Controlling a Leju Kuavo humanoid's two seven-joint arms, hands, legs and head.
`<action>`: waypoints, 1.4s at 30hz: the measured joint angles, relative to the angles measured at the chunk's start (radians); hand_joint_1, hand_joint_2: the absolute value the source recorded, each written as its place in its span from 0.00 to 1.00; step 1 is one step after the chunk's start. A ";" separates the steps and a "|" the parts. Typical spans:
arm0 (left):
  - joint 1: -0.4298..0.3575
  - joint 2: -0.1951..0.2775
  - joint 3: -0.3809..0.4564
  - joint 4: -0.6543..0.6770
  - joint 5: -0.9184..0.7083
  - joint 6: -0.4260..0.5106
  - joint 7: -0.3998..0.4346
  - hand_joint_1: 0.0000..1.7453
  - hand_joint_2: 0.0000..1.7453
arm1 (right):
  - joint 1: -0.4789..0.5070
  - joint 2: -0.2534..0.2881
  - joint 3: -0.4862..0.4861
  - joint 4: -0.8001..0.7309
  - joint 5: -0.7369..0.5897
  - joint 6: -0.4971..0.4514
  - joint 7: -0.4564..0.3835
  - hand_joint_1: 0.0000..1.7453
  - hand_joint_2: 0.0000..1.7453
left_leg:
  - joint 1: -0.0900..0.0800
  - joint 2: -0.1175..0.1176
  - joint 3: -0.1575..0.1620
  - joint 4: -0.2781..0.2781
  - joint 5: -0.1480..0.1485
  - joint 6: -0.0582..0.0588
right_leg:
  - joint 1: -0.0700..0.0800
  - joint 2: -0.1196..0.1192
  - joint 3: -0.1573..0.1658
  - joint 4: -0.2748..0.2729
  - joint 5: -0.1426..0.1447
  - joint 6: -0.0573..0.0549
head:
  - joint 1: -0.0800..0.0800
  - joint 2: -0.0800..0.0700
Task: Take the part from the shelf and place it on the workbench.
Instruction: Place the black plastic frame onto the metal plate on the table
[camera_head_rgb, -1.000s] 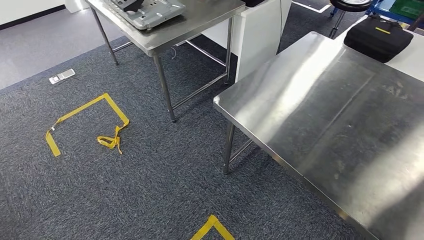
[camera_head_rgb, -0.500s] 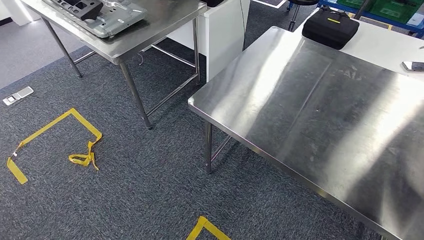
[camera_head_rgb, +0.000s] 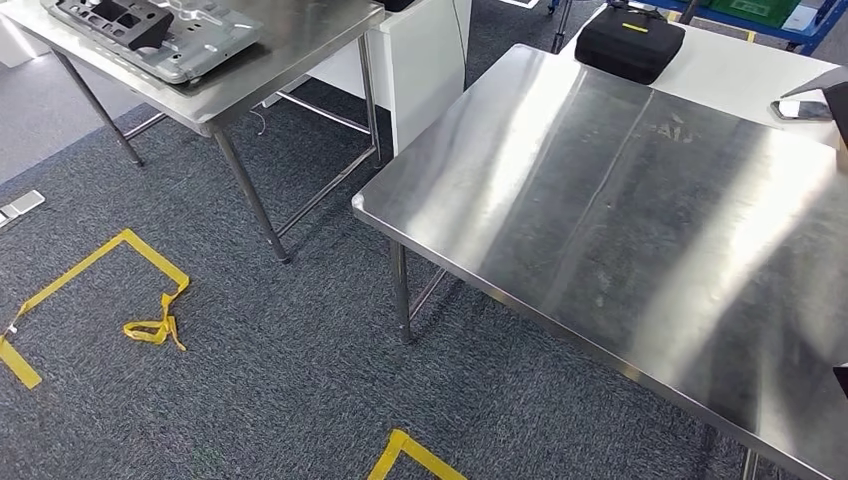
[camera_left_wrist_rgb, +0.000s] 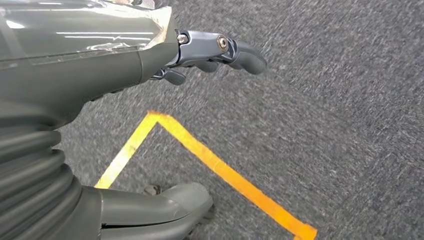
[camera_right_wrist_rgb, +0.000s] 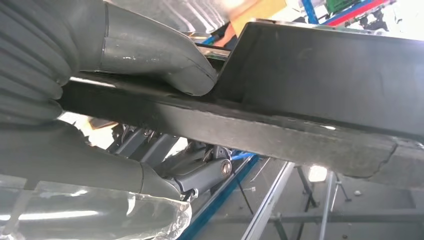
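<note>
In your right hand (camera_right_wrist_rgb: 125, 115) sits the part (camera_right_wrist_rgb: 310, 100), a flat black piece with a rough, thick edge and a raised wall on top. The thick grey thumb (camera_right_wrist_rgb: 155, 55) presses down on its upper side, and the darker fingers (camera_right_wrist_rgb: 200, 175) curl under it, so the hand is pinching the part between them. In the head view, a dark corner of something pokes in at the far right edge; you cannot tell for sure that it is the part.

Your left hand (camera_left_wrist_rgb: 165, 100) hangs over the grey carpet (camera_left_wrist_rgb: 325, 100). Its fingers (camera_left_wrist_rgb: 240, 52) are spread away from the thumb (camera_left_wrist_rgb: 165, 205), and it holds nothing. Under it runs a bent strip of yellow tape (camera_left_wrist_rgb: 220, 170) stuck to the fuzzy floor.

On the right stands the workbench (camera_head_rgb: 620, 220), a big table with a smooth, shiny metal top and thin metal legs. A soft black bag (camera_head_rgb: 630, 40) with a yellow stripe lies at its far side, on a white surface just past the metal top.

On the far left stands a second metal table (camera_head_rgb: 270, 60). On it lies a bumpy grey metal tray (camera_head_rgb: 190, 45) with a black piece (camera_head_rgb: 125, 20) on top.

A loose curl of yellow tape (camera_head_rgb: 150, 325) lies on the carpet at the near left.
</note>
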 joint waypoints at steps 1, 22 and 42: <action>0.000 0.000 0.000 0.000 0.000 0.000 0.000 0.00 1.00 | -0.002 -0.004 0.004 0.003 0.000 0.000 0.001 1.00 1.00 | 0.001 0.000 0.001 -0.002 0.002 0.002 | 0.002 0.000 0.000 0.000 0.000 -0.001 | -0.001 0.000; 0.007 0.000 0.000 0.009 0.016 0.006 -0.003 0.00 1.00 | -0.062 -0.093 0.128 0.084 -0.091 -0.027 0.051 1.00 1.00 | 0.017 0.054 0.013 -0.037 0.024 -0.013 | -0.010 -0.010 -0.109 0.195 -0.053 0.033 | 0.006 0.000; 0.015 0.004 0.001 0.014 0.019 0.009 -0.017 0.00 1.00 | -0.067 -0.126 0.150 0.113 -0.100 -0.034 0.053 1.00 1.00 | -0.002 -0.062 -0.024 0.017 0.010 0.003 | 0.016 0.129 -0.031 0.014 0.014 -0.034 | -0.006 0.000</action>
